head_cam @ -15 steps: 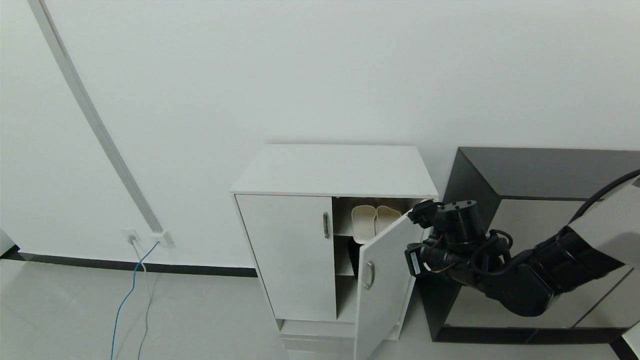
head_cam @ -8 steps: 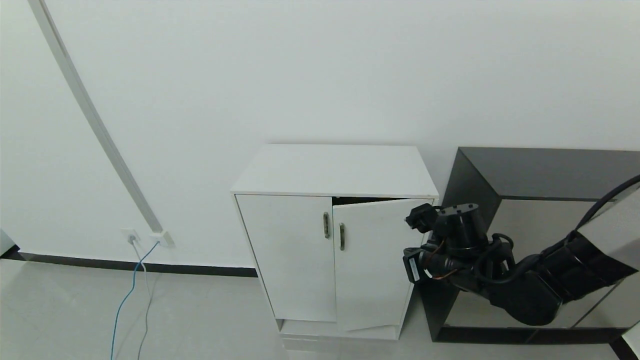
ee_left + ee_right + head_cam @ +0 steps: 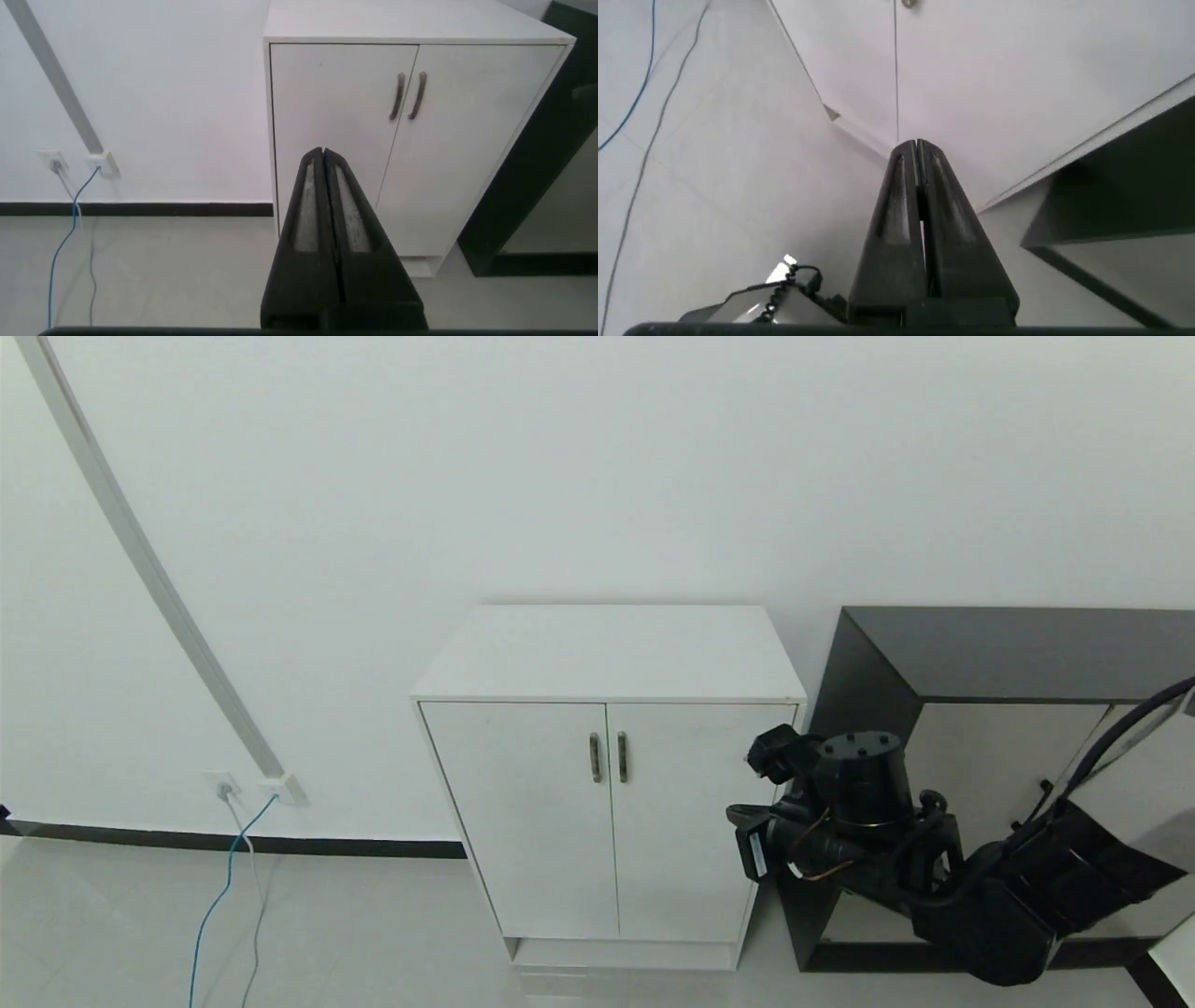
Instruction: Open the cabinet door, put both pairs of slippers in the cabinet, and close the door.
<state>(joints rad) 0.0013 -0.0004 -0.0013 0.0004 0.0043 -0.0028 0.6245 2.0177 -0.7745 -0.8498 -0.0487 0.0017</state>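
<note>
The white cabinet [image 3: 607, 653] stands against the wall with both doors shut, so its inside is hidden. Its two dark handles [image 3: 609, 757] meet at the middle seam. My right arm [image 3: 859, 803] is low at the cabinet's right side, close to the right door [image 3: 691, 821]. In the right wrist view my right gripper [image 3: 918, 147] is shut and empty, pointing at the lower part of the white doors [image 3: 990, 75]. My left gripper [image 3: 323, 154] is shut on nothing, well back from the cabinet [image 3: 411, 19] and aimed at its left door.
A black unit with a mirrored front [image 3: 980, 644] stands directly right of the cabinet. On the wall to the left are sockets [image 3: 224, 787] with a blue cable [image 3: 210, 915] trailing onto the floor, and a slanted conduit [image 3: 140, 569]. Grey floor lies open in front.
The right door has swung from half open to fully shut, hiding the cream slippers on the shelf. My right arm followed it, staying at about the same height. The head camera has shifted slightly.
</note>
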